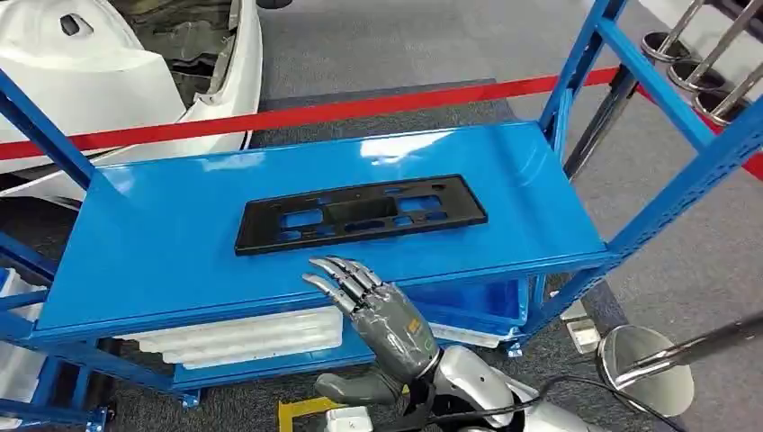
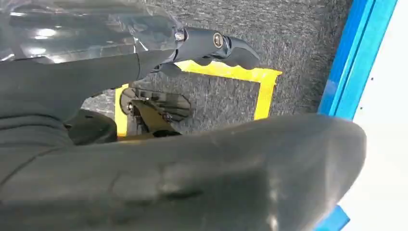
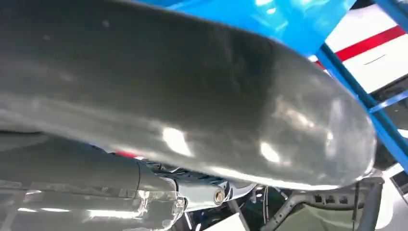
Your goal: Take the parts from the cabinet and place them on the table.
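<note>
My right robot hand (image 1: 378, 319) hovers empty, fingers spread, at the blue metal shelf (image 1: 144, 243) edge, with the flat black plastic panel (image 1: 360, 213) just ahead, lying crosswise.

the shelf (image 1: 162, 243) is glossy blue painted metal; on it a matt black plastic plate (image 1: 360, 214). at 6 o'clock, the right hand (image 1: 378, 315) looks dull grey. rough grey carpet (image 1: 387, 36) at 12.
</note>
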Tool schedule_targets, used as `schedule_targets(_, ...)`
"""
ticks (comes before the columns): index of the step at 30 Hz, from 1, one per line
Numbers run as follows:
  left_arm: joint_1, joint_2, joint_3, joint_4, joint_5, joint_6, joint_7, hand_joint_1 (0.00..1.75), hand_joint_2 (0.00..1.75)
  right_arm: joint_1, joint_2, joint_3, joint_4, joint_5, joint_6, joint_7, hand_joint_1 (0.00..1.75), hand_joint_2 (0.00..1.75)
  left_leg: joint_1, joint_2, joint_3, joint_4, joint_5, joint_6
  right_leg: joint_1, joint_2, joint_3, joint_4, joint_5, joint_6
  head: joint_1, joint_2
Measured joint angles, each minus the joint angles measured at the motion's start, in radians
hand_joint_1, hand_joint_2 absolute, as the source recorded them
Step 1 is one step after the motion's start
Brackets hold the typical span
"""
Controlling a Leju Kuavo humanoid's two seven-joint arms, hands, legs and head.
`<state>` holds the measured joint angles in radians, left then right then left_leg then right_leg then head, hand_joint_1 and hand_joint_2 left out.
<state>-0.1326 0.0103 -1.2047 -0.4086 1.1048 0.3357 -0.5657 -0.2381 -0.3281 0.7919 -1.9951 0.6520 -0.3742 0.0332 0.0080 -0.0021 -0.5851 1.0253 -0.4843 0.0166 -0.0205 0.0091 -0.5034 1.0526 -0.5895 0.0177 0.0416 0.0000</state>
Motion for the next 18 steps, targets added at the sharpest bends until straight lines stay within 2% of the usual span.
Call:
schedule_targets(1,0.0,0.0,0.0,0.0,0.003,0.001,0.0,0.0,0.0,-0.002,-0.005,-0.004,-0.002,0.003,0.0,0.003,0.0,0.0,0.0,0.002,0.006,-0.003,-0.003,0.006,0.001,-0.002,-0.037,0.067,-0.03,0.002,0.006,0.0)
schedule_targets(3,0.002,0.0,0.0,0.0,0.01,0.008,-0.003,0.0,0.0,0.004,-0.012,-0.012,-0.004,0.012,0.0,0.02,0.0,0.0,-0.002,0.003,0.011,-0.002,-0.01,0.015,0.001,-0.002,-0.135,0.224,-0.081,0.004,0.011,0.0)
schedule_targets(4,0.005,0.0,0.0,0.0,0.016,0.009,-0.005,0.0,0.0,0.009,-0.018,-0.017,-0.004,0.02,-0.002,0.029,0.0,0.0,-0.003,0.003,0.015,-0.002,-0.015,0.016,0.001,-0.002,-0.174,0.274,-0.083,0.004,0.011,0.0)
schedule_targets(5,0.008,0.0,0.0,0.0,0.018,0.01,-0.006,0.0,0.0,0.013,-0.026,-0.022,-0.004,0.025,-0.003,0.036,0.0,0.0,-0.004,0.002,0.023,-0.002,-0.02,0.017,0.002,-0.002,-0.192,0.277,-0.057,0.003,0.012,0.0)
schedule_targets(6,0.013,0.0,0.0,0.0,0.022,0.012,-0.007,0.0,0.0,0.014,-0.031,-0.025,-0.005,0.029,-0.004,0.04,0.0,0.0,-0.004,0.0,0.034,-0.002,-0.027,0.016,0.003,-0.002,-0.182,0.226,-0.005,0.0,0.014,0.0)
schedule_targets(8,0.015,-0.001,0.0,0.0,0.027,0.018,-0.01,0.0,0.0,0.015,-0.04,-0.031,-0.009,0.038,-0.007,0.049,0.0,0.0,-0.004,-0.002,0.056,0.0,-0.044,0.01,0.004,-0.003,-0.125,0.059,0.111,-0.008,0.017,0.0)
schedule_targets(9,0.017,-0.001,0.0,0.0,0.028,0.022,-0.011,0.0,0.0,0.017,-0.047,-0.036,-0.01,0.041,-0.01,0.053,0.0,0.0,-0.004,-0.002,0.057,-0.001,-0.051,0.005,0.005,-0.004,-0.11,0.03,0.109,-0.012,0.019,0.0)
schedule_targets(10,0.015,-0.001,0.0,0.001,0.029,0.025,-0.011,0.0,0.0,0.018,-0.048,-0.04,-0.014,0.043,-0.01,0.058,0.0,0.0,-0.01,-0.004,0.056,0.009,-0.056,-0.003,0.012,-0.004,-0.103,0.003,0.105,-0.01,0.015,0.0)
schedule_targets(13,0.016,-0.001,0.001,0.001,0.032,0.031,-0.012,0.0,0.0,0.023,-0.058,-0.047,-0.021,0.047,-0.011,0.059,0.0,0.0,-0.007,-0.002,0.059,-0.001,-0.057,-0.014,0.014,0.001,-0.105,0.004,0.095,-0.023,0.013,0.0)
schedule_targets(14,0.015,0.0,0.001,0.001,0.032,0.032,-0.012,0.0,0.0,0.023,-0.059,-0.049,-0.022,0.048,-0.011,0.06,0.0,0.0,-0.009,-0.003,0.062,0.002,-0.067,-0.021,0.004,0.0,-0.097,-0.006,0.096,-0.028,0.013,0.0)
schedule_targets(15,0.015,0.0,0.001,0.001,0.032,0.032,-0.013,0.0,0.0,0.023,-0.061,-0.049,-0.026,0.049,-0.011,0.06,0.0,0.0,-0.008,-0.002,0.063,0.023,-0.08,-0.027,0.003,-0.002,-0.089,-0.01,0.095,-0.031,0.01,0.0)
schedule_targets(16,0.014,0.0,0.001,0.001,0.032,0.032,-0.013,0.0,0.0,0.023,-0.061,-0.05,-0.03,0.05,-0.011,0.06,0.0,0.0,-0.007,-0.001,0.035,0.078,-0.107,-0.034,0.001,-0.005,-0.084,-0.011,0.092,-0.038,0.001,0.0)
schedule_targets(18,0.015,0.0,0.001,0.001,0.033,0.032,-0.013,0.0,0.0,0.024,-0.061,-0.05,-0.031,0.05,-0.011,0.06,0.0,0.0,-0.001,-0.001,-0.053,0.239,-0.17,-0.043,0.002,-0.007,-0.078,-0.011,0.085,-0.043,0.0,0.0)
